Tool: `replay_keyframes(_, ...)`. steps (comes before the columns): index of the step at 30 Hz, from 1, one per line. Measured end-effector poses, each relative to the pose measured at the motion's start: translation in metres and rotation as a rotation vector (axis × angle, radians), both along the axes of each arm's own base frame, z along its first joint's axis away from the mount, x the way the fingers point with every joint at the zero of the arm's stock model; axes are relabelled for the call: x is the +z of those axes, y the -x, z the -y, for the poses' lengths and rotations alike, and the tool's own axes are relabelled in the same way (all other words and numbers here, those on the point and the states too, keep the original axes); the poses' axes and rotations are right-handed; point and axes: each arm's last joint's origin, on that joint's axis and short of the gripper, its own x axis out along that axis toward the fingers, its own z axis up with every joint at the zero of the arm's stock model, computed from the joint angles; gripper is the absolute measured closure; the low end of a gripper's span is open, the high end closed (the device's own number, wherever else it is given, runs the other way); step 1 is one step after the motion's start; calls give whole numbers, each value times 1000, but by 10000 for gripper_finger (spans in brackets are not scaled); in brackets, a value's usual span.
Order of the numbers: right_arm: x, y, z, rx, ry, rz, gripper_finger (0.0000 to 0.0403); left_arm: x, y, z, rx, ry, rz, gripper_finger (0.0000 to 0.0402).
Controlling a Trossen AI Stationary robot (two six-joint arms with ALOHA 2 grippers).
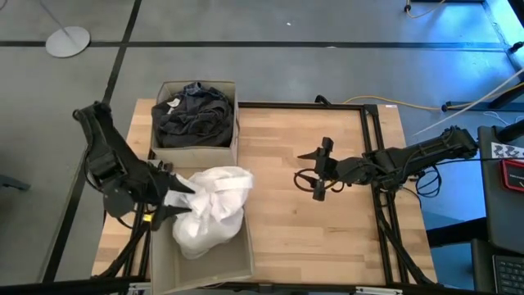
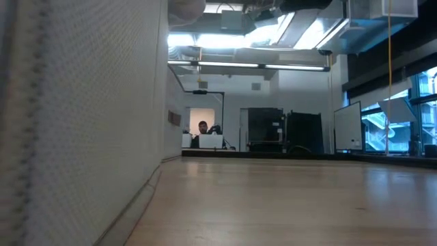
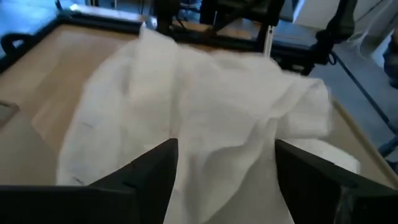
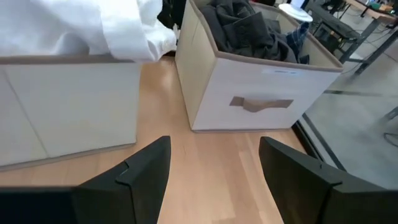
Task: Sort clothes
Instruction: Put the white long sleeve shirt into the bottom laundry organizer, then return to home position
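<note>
White garment (image 1: 211, 209) bunched over the near beige box (image 1: 232, 264), left gripper (image 1: 174, 197) open at its edge, dark clothes (image 1: 192, 115) in far box (image 1: 232, 135), right gripper (image 1: 321, 170) spread above wooden surface (image 1: 327, 238).

No words, numbers or brand names can be read in any of the views. The only sign is a black-and-white square pattern on a card (image 1: 509, 152) at the right edge of the high view, and it spells nothing. The boxes and clothes carry no print that can be read.
</note>
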Motion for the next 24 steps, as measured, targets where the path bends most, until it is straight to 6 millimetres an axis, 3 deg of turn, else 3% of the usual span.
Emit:
replay_keyframes(8,7,-3,-1,27,17,72,155,8,12,-18,61,1,56,159)
replay_keyframes(15,4,-4,-5,128,-45,44,155,-21,5,-1,-52,37,-18,160)
replay_keyframes(19,7,-9,-6,162,-16,77,155,-26,1,6,-155,-24,68,160)
replay_keyframes(24,18,-23,9,186,36,210,155,-7,4,-21,79,-230,232,160)
